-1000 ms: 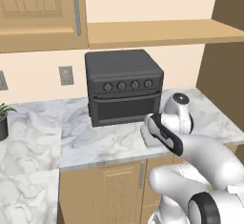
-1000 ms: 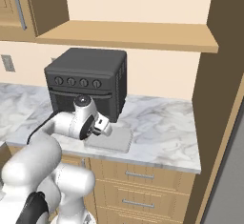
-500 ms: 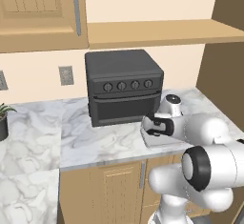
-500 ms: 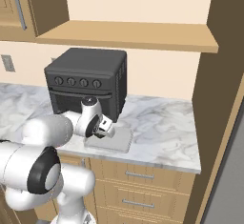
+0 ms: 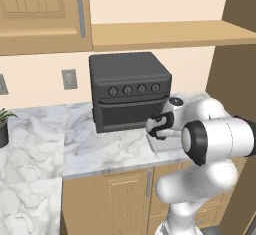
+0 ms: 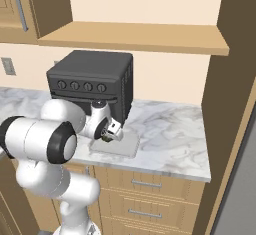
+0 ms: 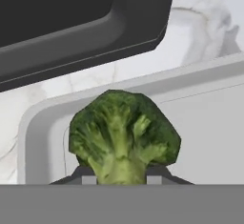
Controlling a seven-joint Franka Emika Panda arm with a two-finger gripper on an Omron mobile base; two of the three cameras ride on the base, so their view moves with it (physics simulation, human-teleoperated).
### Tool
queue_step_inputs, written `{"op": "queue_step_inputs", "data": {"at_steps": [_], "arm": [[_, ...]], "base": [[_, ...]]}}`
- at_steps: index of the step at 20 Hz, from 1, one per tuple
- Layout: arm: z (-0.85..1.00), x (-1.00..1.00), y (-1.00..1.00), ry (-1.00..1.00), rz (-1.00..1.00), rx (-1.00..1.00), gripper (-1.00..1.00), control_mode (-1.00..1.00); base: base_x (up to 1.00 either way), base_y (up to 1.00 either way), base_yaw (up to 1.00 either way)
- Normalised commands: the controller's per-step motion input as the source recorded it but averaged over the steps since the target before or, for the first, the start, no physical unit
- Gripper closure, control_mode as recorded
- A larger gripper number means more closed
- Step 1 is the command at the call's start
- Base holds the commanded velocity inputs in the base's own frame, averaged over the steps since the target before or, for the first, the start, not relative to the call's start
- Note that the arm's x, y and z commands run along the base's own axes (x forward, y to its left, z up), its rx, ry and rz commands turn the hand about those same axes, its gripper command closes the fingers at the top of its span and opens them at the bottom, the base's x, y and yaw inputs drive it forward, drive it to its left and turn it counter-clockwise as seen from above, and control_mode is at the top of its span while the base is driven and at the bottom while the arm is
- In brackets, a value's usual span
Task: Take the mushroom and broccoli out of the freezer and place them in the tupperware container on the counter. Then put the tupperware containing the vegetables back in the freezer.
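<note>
My gripper (image 7: pixel 121 178) is shut on the broccoli (image 7: pixel 124 132), a dark-green bumpy clump held by its pale stalk between the fingertips. It hangs just above the far left corner of the tupperware container (image 7: pixel 209 132), a pale grey shallow tray. In the base views the gripper (image 5: pixel 157 129) (image 6: pixel 107 135) is low over the tupperware container (image 5: pixel 167 145) (image 6: pixel 125 146) on the marbled counter (image 5: pixel 100 149) (image 6: pixel 165 134), right in front of the oven. The mushroom is out of view.
A black countertop oven (image 5: pixel 130 91) (image 6: pixel 90 86) stands directly behind the tray, its lower front edge (image 7: pixel 81 23) close to the hand. A wooden shelf (image 6: pixel 135 36) runs above. A potted plant (image 5: pixel 2 124) is far left. A flat grey strip, likely the freezer (image 6: pixel 245 179), borders the right.
The arm has folded, its elbow swinging up and away from the cameras. The hand, still gripping the broccoli, has shifted slightly toward the oven over the tray's edge.
</note>
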Motion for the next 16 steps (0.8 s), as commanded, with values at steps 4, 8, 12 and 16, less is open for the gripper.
{"op": "queue_step_inputs", "data": {"at_steps": [4,8,12,16], "arm": [[-0.01,0.04,0.0,0.0,0.0,0.0,-1.0,-1.0],[0.14,-0.19,0.0,0.0,0.0,0.0,-1.0,-1.0],[0.56,-0.38,0.0,-0.07,0.0,0.0,-1.0,-1.0],[0.94,-0.73,0.0,-0.19,0.0,0.0,-1.0,-1.0]], "base": [[0.0,0.0,0.0],[0.0,0.0,0.0],[0.0,0.0,0.0],[0.0,0.0,0.0]]}}
